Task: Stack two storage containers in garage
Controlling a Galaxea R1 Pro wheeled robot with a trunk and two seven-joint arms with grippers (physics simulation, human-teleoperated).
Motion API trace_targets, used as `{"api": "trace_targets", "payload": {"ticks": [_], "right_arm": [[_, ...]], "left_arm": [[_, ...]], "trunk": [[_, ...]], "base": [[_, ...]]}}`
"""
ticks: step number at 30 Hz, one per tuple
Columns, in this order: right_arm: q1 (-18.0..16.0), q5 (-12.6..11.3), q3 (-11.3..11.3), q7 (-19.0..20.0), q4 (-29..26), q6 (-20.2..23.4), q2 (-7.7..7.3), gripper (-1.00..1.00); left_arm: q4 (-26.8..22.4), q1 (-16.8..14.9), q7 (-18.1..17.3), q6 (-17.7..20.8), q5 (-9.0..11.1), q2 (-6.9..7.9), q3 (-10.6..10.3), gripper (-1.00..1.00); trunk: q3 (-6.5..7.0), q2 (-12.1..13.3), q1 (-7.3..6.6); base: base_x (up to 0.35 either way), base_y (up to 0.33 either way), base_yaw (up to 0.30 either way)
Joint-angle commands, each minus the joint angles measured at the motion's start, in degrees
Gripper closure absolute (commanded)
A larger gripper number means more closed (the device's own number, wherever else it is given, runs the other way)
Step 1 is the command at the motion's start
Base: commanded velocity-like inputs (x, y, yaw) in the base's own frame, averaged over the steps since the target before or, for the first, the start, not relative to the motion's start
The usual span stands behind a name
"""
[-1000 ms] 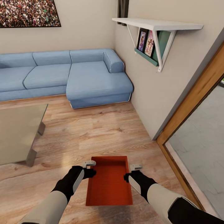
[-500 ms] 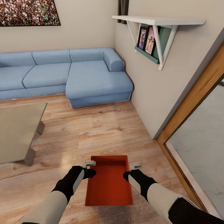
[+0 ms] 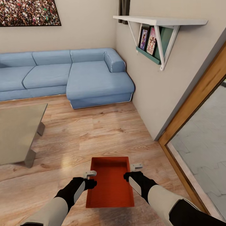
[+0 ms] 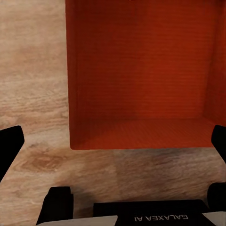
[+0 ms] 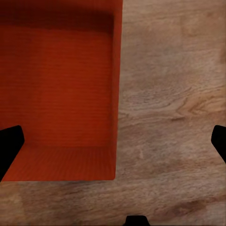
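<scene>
One of the storage containers [image 3: 110,185], an orange-red open-topped bin, sits empty on the light wood-plank floor of the living room, just ahead of me. My left gripper [image 3: 90,173] hovers at its left long wall, open. My right gripper [image 3: 136,166] hovers at the far end of its right wall, also open. In the left wrist view the bin [image 4: 141,70] has one wall between the spread fingertips of the left gripper [image 4: 113,141]. Seen from the right wrist, the bin [image 5: 56,94] has a corner between the wide-apart fingertips of the right gripper [image 5: 113,141].
A blue sectional sofa [image 3: 69,75] lines the far wall. A low glass-topped table [image 3: 18,135] stands at the left. A wood-framed glass door [image 3: 201,125] is at the right, beside a beige wall with a white shelf [image 3: 160,22]. Bare plank floor lies beyond the bin.
My left gripper has drawn back toward me along the bin's left wall. The right gripper and the bin have stayed put. The view shifted slightly at first.
</scene>
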Motion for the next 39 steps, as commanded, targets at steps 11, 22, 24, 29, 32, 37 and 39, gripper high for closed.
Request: {"api": "trace_targets", "payload": {"ticks": [11,22,24,29,32,37,39], "right_arm": [[-0.03,-0.40,0.64,-0.37,4.23,0.28,0.18,-1.00],[0.03,-0.41,0.53,0.38,4.99,-1.17,0.99,-1.00],[0.18,-0.25,0.56,0.41,5.03,-1.87,0.99,-1.00],[0.23,0.04,0.58,1.29,7.30,-3.39,0.99,-1.00],[0.23,0.00,0.56,2.82,7.75,-3.50,0.99,-1.00],[0.23,0.06,0.56,3.44,7.90,-4.07,0.99,-1.00],[0.23,0.08,0.57,3.47,7.91,-4.58,0.99,-1.00]], "left_arm": [[-0.39,0.01,0.32,0.19,0.43,-0.01,0.09,-1.00],[-0.52,0.00,0.30,0.59,0.29,0.01,0.16,-1.00],[-0.52,0.00,0.29,0.72,0.29,0.00,0.19,-1.00],[-0.56,0.03,0.29,1.56,0.35,0.01,0.19,-1.00],[-0.58,0.00,0.29,1.63,0.31,0.00,0.15,-1.00],[-0.59,0.00,0.29,1.65,0.29,-0.01,0.12,-1.00],[-0.59,0.01,0.29,1.65,0.29,-0.01,0.12,-1.00]], "trunk": [[-0.04,-0.02,0.00],[-0.04,-0.02,0.00],[-0.22,-0.42,0.22],[-0.58,-1.23,0.66],[-0.58,-1.23,0.66],[-0.58,-1.23,0.66],[-0.58,-1.23,0.66]], "base": [[0.000,0.000,0.000],[0.000,0.000,0.000],[0.000,0.000,0.000],[0.000,0.000,0.000],[0.000,0.000,0.000],[0.000,0.000,0.000],[0.000,0.000,0.000]]}}
